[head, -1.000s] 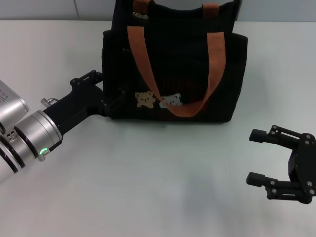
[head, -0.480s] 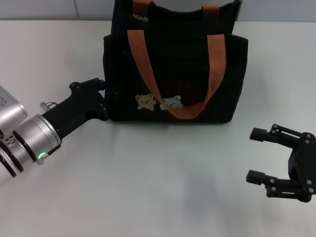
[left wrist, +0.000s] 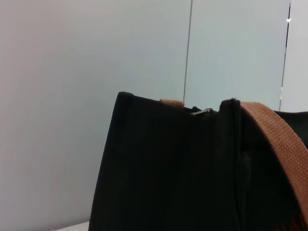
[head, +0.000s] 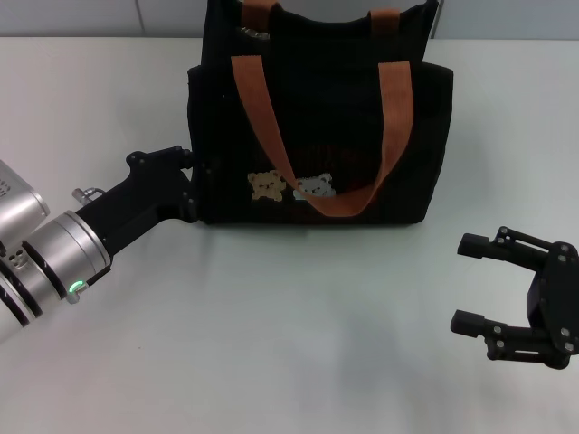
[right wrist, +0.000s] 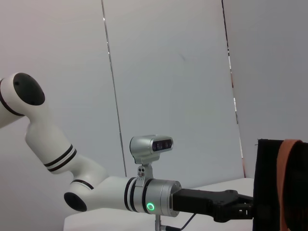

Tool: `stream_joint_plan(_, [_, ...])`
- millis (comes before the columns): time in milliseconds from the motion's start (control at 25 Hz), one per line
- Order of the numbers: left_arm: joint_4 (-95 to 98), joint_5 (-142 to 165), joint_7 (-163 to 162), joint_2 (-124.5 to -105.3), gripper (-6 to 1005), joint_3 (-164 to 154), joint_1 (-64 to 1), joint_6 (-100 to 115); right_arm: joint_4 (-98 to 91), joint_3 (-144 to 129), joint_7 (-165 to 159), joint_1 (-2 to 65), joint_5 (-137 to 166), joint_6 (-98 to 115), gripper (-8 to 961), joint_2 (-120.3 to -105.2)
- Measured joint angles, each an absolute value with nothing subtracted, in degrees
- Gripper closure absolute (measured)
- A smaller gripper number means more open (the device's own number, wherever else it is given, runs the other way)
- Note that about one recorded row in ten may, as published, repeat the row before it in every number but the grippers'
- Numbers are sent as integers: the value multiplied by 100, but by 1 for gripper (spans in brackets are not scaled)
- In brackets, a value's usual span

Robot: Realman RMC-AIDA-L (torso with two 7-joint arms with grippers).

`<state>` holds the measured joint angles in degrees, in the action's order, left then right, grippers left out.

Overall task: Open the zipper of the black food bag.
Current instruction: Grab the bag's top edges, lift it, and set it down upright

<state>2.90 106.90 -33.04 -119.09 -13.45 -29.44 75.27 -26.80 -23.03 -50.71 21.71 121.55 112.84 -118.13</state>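
Note:
The black food bag stands upright at the table's far middle, its orange-brown straps draped over the front above two small bear patches. A small silver pull tab of the zipper shows at the bag's top left corner, and again in the left wrist view as the pull tab. My left gripper is closing at the bag's lower left side, its fingertips just at the fabric; I cannot tell if they touch. My right gripper hovers open and holding nothing, at the near right, well away from the bag.
The white table stretches in front of the bag. A pale panelled wall stands behind. The right wrist view shows the left arm reaching toward the bag's side.
The left gripper has nearly closed at the bag's side. The bag shifted very slightly. The right arm has stayed still.

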Motion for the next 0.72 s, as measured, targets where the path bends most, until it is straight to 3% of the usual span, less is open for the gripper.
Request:
stream_joint_plan(520, [290, 10685, -3202, -11899, 889, -1340, -2866, 7716, -2680, -2303, -5071, 2203, 12151, 11248, 123, -11813])
stream_joint_plan(720, [673, 10676, -3234, -11850, 889, -1329, -2547, 8102, -2681, -2300, -5073, 2202, 12142, 11241, 123, -11812])
